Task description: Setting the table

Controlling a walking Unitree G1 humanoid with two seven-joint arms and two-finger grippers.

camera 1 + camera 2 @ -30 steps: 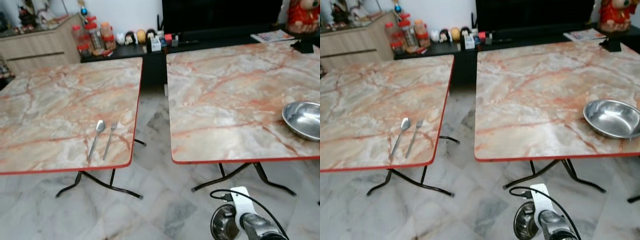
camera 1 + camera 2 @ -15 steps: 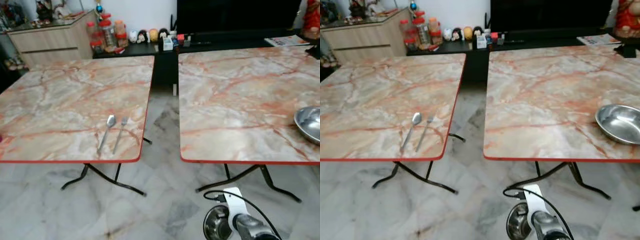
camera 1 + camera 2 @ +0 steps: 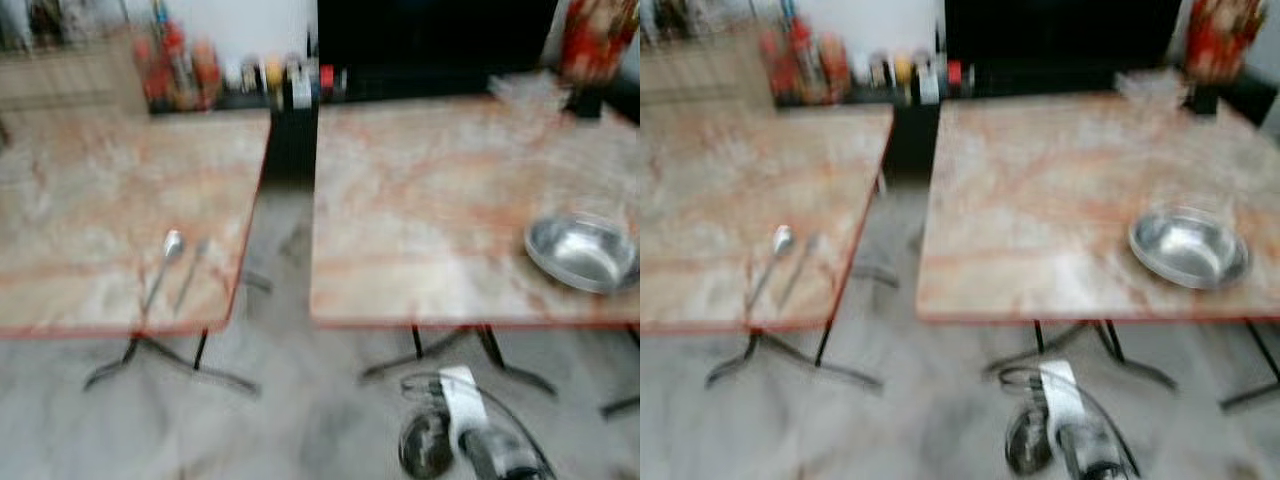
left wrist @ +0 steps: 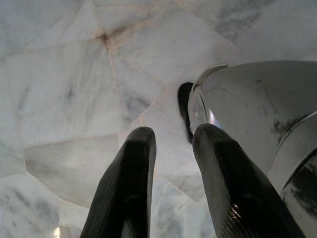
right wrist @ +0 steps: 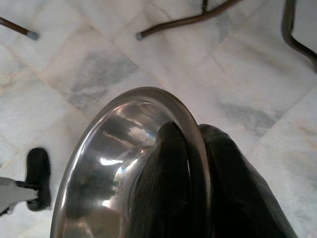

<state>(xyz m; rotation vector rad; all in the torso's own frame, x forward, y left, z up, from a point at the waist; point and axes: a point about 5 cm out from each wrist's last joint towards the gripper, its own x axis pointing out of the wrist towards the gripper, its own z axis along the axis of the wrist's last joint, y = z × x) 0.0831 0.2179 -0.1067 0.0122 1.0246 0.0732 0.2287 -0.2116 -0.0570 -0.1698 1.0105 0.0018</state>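
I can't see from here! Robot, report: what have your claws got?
Right claw shut on bowl rim, low over floor. Left claw open, holding nothing. Second bowl on right table; spoon and fork on left table.

Right arm (image 3: 490, 450): silver, held low at the bottom of the blurred head views; right gripper (image 5: 195, 148): two black fingers (image 5: 166, 183) pinched on the rim of a steel bowl (image 5: 114, 148), one finger inside the rim, the other outside; left gripper (image 4: 171, 163): two black fingers (image 4: 129, 183) pointing down at the floor, a narrow gap between them, nothing held
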